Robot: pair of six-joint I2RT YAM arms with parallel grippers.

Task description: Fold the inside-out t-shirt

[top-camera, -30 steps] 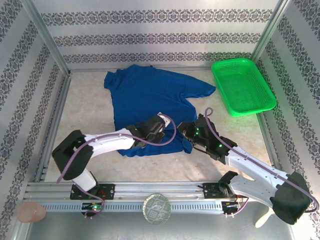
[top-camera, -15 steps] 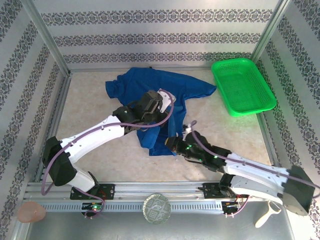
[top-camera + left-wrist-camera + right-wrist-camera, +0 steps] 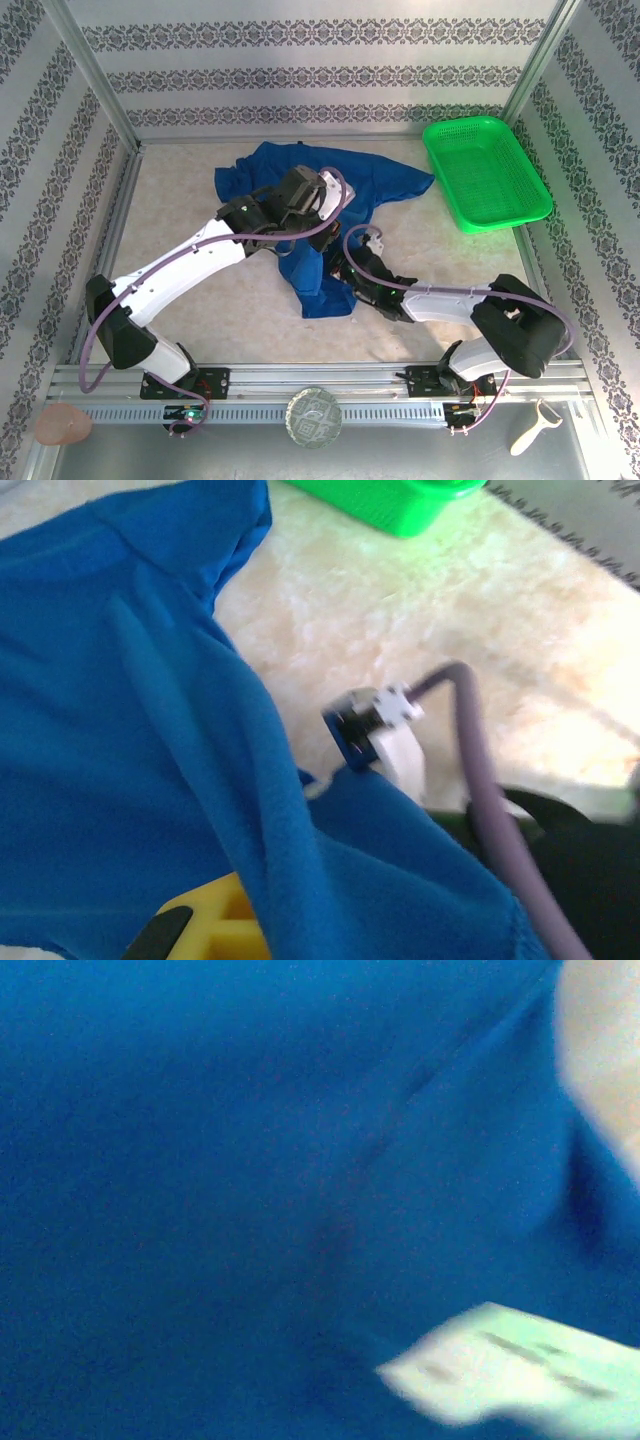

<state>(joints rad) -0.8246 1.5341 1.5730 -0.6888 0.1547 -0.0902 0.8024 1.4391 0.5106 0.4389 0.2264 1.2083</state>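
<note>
Top view: the t-shirt [image 3: 385, 180], royal blue, lies bunched. Its upper body and one sleeve are spread on the bench beyond the left gripper [image 3: 303, 212]. A narrower folded tail runs from that gripper towards the right gripper [image 3: 337, 268] and ends just to its left. The green mesh basket [image 3: 487, 172] sits well to the right of both grippers, apart from the cloth.

Left wrist view adds that the cloth is draped over the gripper and gathered into a taut ridge running into it. One yellow finger [image 3: 225, 920] shows beneath. Reads as clamped on the t-shirt. Ahead of this gripper are the right arm's purple cable [image 3: 480, 780] and a small blue-and-white connector [image 3: 372, 730] at the cloth's edge.

Right wrist view: blue cloth is close against the lens and blurred, with a white tag [image 3: 505, 1365] low and to the right. The fingers are hidden, so I cannot tell whether they are apart or together.

Surface: the bench [image 3: 180, 220] is pale and mottled, with metal rails along its edges. The walls [image 3: 300, 75] carry grey patterned stripes. On the near ledge behind the arm bases are a round disc [image 3: 313, 418], a pink lump [image 3: 62, 425] and a white hand tool [image 3: 535, 428].
</note>
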